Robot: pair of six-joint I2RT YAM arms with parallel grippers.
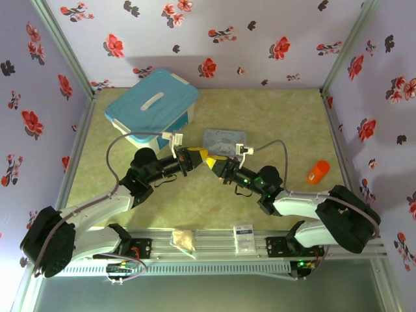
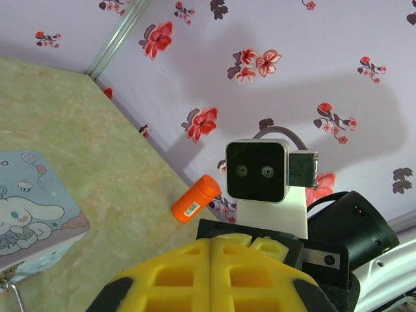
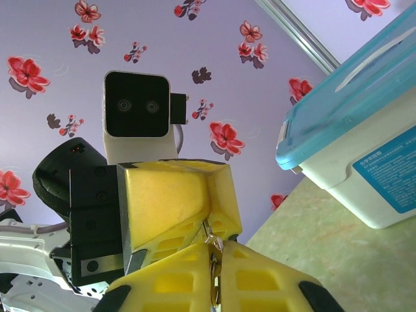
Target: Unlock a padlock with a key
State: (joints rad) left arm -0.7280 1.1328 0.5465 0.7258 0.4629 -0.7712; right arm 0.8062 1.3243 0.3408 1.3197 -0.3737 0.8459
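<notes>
Left gripper point(image 2: 212, 247) jaws together, load between them hidden. Right gripper point(image 3: 213, 255) jaws clamped on thin key point(image 3: 212, 265), apparently, aimed at left jaws. Advise: align squarely, feed slowly, turn only once seated.

The metal bit point(image 3: 211, 243) between the fingers point(image 3: 260, 281) is unidentifiably small.

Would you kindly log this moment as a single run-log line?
left pincer shut | right pincer shut | tips meeting | thin metal piece at tips, unidentifiable | cartoon tin just beyond | orange cylinder apart
</notes>
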